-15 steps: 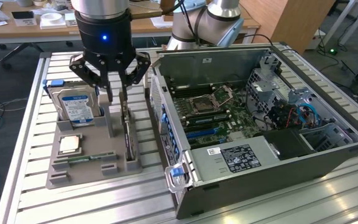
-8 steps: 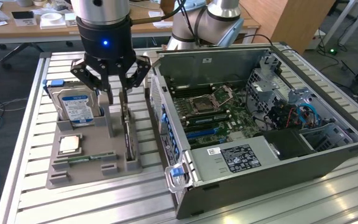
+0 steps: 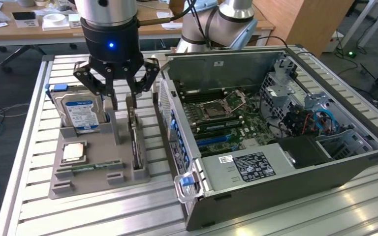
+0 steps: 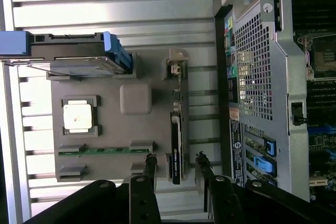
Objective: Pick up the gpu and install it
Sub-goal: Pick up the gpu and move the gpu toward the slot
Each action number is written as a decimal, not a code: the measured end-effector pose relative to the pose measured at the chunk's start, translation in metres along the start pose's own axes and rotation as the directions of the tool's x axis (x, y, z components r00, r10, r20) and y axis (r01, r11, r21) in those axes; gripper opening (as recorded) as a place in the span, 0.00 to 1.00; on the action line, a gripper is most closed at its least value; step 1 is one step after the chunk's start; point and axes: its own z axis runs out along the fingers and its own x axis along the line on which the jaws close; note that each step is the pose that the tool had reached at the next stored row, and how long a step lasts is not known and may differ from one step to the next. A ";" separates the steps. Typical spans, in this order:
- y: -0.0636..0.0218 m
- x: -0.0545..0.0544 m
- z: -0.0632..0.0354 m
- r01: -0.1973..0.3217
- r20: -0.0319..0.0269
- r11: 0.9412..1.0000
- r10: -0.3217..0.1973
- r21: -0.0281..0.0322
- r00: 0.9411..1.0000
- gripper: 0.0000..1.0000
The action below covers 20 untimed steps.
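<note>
The gpu (image 3: 135, 140) is a thin dark card standing on its edge in a slot of the grey holder tray (image 3: 97, 184), beside the open computer case (image 3: 294, 162). My gripper (image 3: 124, 104) hangs straight above the card's middle, pointing down. In the wrist view the gpu (image 4: 176, 129) runs between the two black fingers (image 4: 150, 165), one on each side of it. My gripper (image 4: 176, 163) is open, with a gap between each finger and the card. It holds nothing.
On the same tray stand a silver hard drive (image 3: 80, 114) with a blue-white label, a square processor (image 3: 73, 152) and a green memory stick (image 3: 90, 167). The case lies on its side with its motherboard (image 3: 222, 118) exposed. Everything rests on a slatted metal table (image 3: 307, 216).
</note>
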 end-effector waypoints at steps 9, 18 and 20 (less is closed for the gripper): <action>-0.0005 0.000 0.0121 0.000 0.000 1.000 0.000 0.000 1.000 0.43; -0.0012 0.001 0.0285 0.000 0.000 1.000 0.000 0.000 1.000 0.43; -0.0013 0.001 0.0321 0.000 0.000 1.000 0.000 0.000 1.000 0.43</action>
